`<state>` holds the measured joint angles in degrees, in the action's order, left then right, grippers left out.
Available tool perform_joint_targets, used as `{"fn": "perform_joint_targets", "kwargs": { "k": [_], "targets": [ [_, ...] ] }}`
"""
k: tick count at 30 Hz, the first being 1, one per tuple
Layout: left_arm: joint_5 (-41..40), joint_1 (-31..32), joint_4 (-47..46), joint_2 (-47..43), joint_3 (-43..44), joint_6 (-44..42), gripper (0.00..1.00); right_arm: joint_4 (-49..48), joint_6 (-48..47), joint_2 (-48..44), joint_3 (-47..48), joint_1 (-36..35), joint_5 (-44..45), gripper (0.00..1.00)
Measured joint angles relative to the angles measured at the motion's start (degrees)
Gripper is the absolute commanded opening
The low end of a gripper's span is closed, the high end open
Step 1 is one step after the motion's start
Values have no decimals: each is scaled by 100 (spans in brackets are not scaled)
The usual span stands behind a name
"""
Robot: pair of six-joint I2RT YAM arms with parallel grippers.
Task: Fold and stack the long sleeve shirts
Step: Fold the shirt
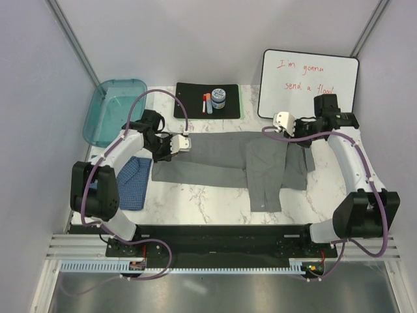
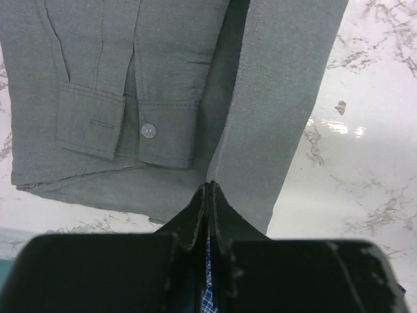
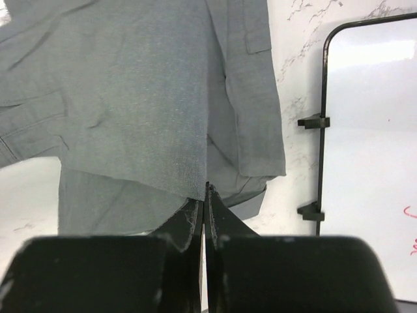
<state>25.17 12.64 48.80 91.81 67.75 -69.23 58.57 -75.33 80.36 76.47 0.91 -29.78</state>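
The grey long sleeve shirt (image 1: 221, 160) lies spread across the middle of the table, one sleeve sticking out toward the front. My left gripper (image 1: 189, 145) is at the shirt's left far edge. In the left wrist view its jaws (image 2: 210, 186) are shut, with a ridge of grey cloth (image 2: 273, 78) pinched at the tips beside a buttoned cuff (image 2: 148, 130). My right gripper (image 1: 281, 130) is at the shirt's right far corner. Its jaws (image 3: 207, 189) are shut on the grey hem (image 3: 130, 85). The blue checked shirt (image 1: 130, 179) lies folded at the left, partly under my left arm.
A teal plastic tray (image 1: 114, 107) stands at the back left. A black mat (image 1: 195, 101) at the back holds a small jar (image 1: 219, 99) and a red marker. A whiteboard (image 1: 307, 81) leans at the back right, close to my right arm (image 3: 365, 130).
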Motion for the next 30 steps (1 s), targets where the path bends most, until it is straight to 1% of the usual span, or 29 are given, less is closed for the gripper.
{"fn": "perform_joint_targets", "kwargs": {
  "k": [4, 12, 18, 26, 30],
  "targets": [
    [7, -55, -87, 232, 50, -33, 2, -256, 0, 442, 127, -72, 7, 0],
    [4, -101, -146, 479, 63, -48, 2, -682, -2, 935, 153, -323, 35, 0],
    [4, -166, -240, 544, 85, -48, 2, -933, 4, 1320, 225, -343, 164, 0],
    [-2, -251, -260, 549, 142, -48, 2, -1025, 4, 1397, 245, -326, 273, 0],
    [-7, -295, -286, 717, 264, -48, 2, -1040, 4, 1401, 245, -319, 275, 0]
  ]
}}
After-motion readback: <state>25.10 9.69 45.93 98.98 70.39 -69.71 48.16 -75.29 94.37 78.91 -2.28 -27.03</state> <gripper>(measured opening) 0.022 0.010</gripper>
